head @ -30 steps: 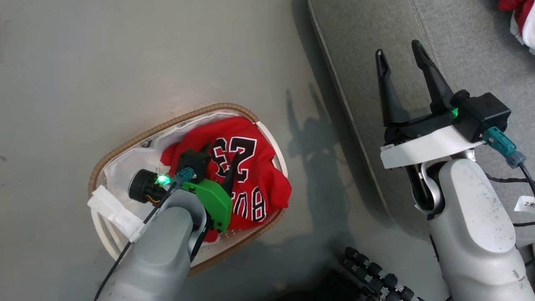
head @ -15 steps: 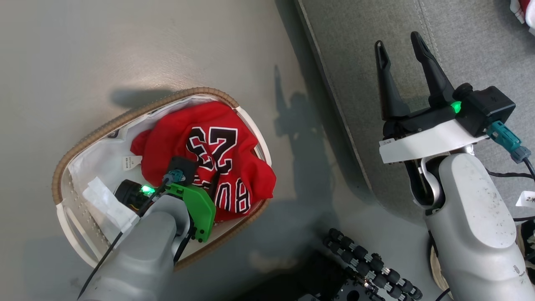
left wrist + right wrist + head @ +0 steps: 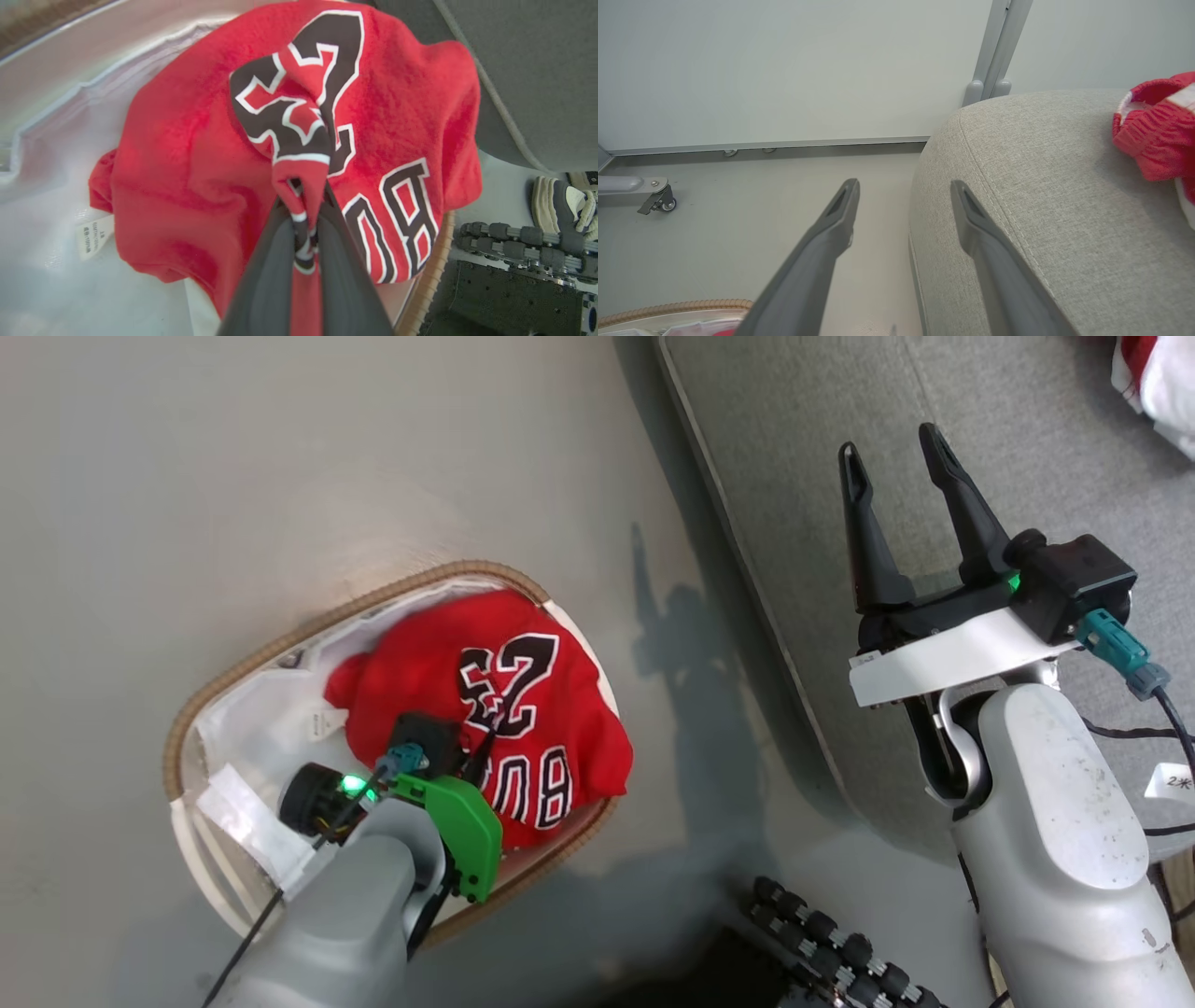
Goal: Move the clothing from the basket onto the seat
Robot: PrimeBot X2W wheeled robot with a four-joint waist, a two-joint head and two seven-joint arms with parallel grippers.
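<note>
Nearest, the left hand (image 3: 306, 207) was pinched shut on a fold of the red jersey (image 3: 187, 154), which lay bunched inside the basket (image 3: 373, 602) on a white sheet (image 3: 46, 261). Beyond the basket's right side, the right hand (image 3: 889, 443) hung with its fingers spread wide and holding nothing, over the edge of the grey sofa (image 3: 803, 429). Farther from the basket, another red garment (image 3: 1153, 126) lay on the sofa.

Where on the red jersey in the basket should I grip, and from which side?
Grip the raised fold through the numerals on the jersey, coming from above: the cloth bunches into a ridge there, and the basket wall blocks the sides. The left gripper is shut on that fold.
</note>
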